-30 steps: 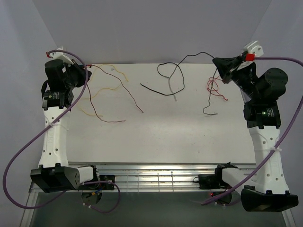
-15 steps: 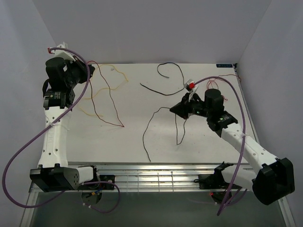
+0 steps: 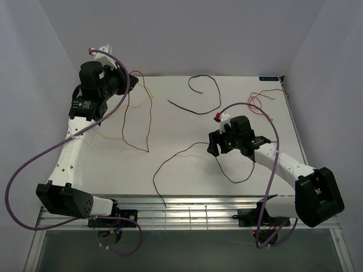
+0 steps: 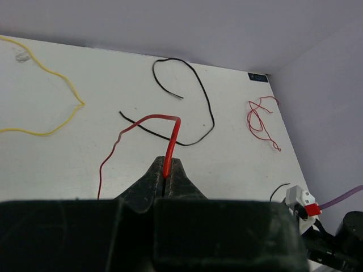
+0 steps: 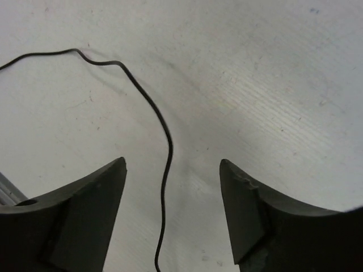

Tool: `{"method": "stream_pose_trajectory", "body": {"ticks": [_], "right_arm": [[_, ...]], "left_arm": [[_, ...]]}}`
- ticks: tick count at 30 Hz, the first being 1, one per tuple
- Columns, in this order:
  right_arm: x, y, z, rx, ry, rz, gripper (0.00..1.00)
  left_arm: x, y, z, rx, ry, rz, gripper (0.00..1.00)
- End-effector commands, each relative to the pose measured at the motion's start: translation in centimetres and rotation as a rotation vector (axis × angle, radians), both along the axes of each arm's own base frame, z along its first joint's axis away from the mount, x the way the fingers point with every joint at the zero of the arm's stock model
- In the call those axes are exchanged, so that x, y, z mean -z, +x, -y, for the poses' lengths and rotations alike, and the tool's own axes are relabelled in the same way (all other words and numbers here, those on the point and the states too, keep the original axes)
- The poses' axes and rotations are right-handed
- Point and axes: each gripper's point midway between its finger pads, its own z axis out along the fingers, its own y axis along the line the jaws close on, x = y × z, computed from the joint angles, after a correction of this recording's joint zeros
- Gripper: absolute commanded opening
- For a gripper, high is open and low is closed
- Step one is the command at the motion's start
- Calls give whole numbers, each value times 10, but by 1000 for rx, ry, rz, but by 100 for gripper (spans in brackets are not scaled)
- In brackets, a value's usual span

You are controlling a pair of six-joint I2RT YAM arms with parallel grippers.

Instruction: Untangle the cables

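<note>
My left gripper [image 3: 123, 80] [image 4: 166, 162] is shut on a red cable [image 4: 148, 118]. That cable hangs from the jaws to the white table [image 3: 187, 127] in a long loop [image 3: 148, 130]. A pale yellow cable [image 3: 111, 137] [image 4: 74, 93] lies on the table's left side. My right gripper [image 3: 213, 148] [image 5: 172, 161] stands open just above the table, front centre. One black cable [image 5: 148, 99] runs loose on the surface between its fingers and curls toward the front edge [image 3: 170, 157]. A second black cable [image 3: 218, 93] [image 4: 201, 96] lies at the back centre. A thin red cable [image 3: 255, 102] [image 4: 258, 116] lies bunched at the back right.
Grey walls close in the table at the back and on both sides. A slatted metal rail [image 3: 187, 212] runs along the near edge between the arm bases. Thick purple cables [image 3: 34, 164] loop off both arms.
My right arm swung from the back right to the front centre, dragging the black cable, then opened and let it go. My left gripper moved right, carrying the red cable.
</note>
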Motion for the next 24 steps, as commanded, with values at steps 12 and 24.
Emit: {"method": "stream_pose_trajectory", "body": {"ticks": [12, 24], "right_arm": [[-223, 17, -39, -329, 250, 832, 91], [-287, 16, -85, -662, 345, 961, 90]], "left_arm": [[-28, -36, 134, 528, 65, 157, 0], [-28, -94, 183, 811, 82, 252, 0]]}}
